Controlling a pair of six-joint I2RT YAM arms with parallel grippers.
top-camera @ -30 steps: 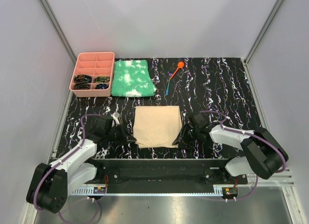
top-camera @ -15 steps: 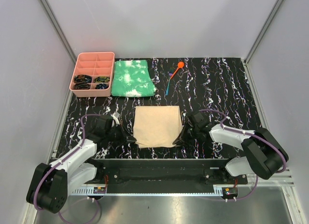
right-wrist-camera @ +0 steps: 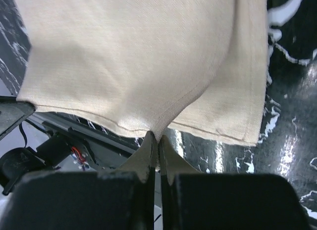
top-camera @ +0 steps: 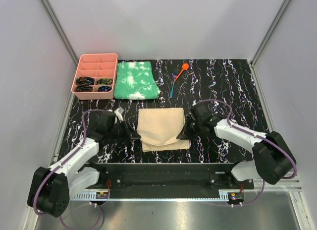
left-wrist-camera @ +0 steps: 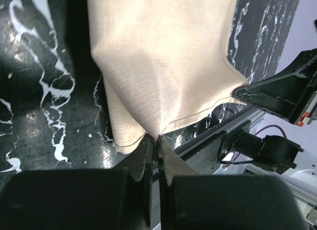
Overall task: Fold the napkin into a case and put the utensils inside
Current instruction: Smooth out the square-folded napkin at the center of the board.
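The tan napkin point(top-camera: 162, 129) lies mid-table with its near top layer lifted off the lower layer. My left gripper point(top-camera: 134, 136) is shut on the napkin's near-left corner point(left-wrist-camera: 157, 132). My right gripper point(top-camera: 184, 135) is shut on the near-right corner point(right-wrist-camera: 156, 130). In both wrist views the cloth drapes upward from closed jaws, and a lower layer of the napkin point(right-wrist-camera: 237, 111) stays flat on the table. The utensils lie far back: an orange spoon point(top-camera: 182, 70) and a slim blue one point(top-camera: 172, 90), well away from both grippers.
A green-and-white mottled cloth point(top-camera: 135, 80) lies at the back left of centre. A pink divided tray point(top-camera: 95, 76) holding dark items sits at the far left. The black marbled table point(top-camera: 233, 91) ends at a metal rail point(top-camera: 163, 178) near the arm bases.
Both grippers closed on the napkin's near corners and moved away from the bases, lifting the near edge up and back over the cloth.
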